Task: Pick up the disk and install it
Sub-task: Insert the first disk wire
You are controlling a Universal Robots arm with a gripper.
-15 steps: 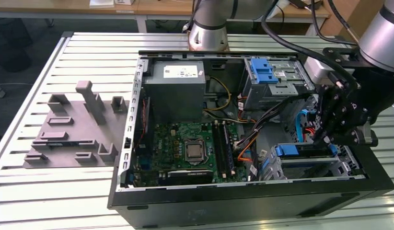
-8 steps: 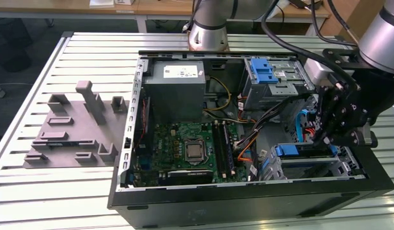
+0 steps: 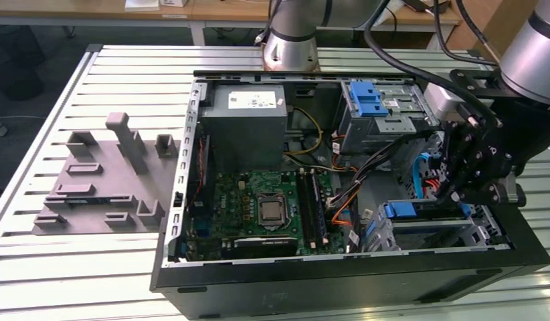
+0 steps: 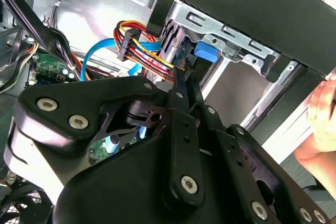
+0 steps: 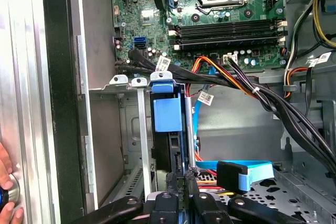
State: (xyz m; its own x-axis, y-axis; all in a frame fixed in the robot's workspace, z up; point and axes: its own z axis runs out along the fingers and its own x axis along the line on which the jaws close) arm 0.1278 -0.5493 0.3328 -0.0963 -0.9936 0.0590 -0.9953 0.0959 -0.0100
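Disk (image 5: 168, 111), blue-framed, seated upright in drive cage (image 5: 123, 85) at case corner; pincer (image 5: 181, 179), pressed together, at its cabled end among wires (image 5: 236, 85); risk judged: snagging or unplugging cables, since they crowd the fingers.

Three cameras, one open computer case (image 3: 346, 281).

We look down from above at the whole case in the exterior view; both wrist views sit close inside it, sharing the drive cage (image 5: 137, 129) (image 4: 231, 35) and its blue carrier (image 5: 167, 111) (image 4: 206, 53).
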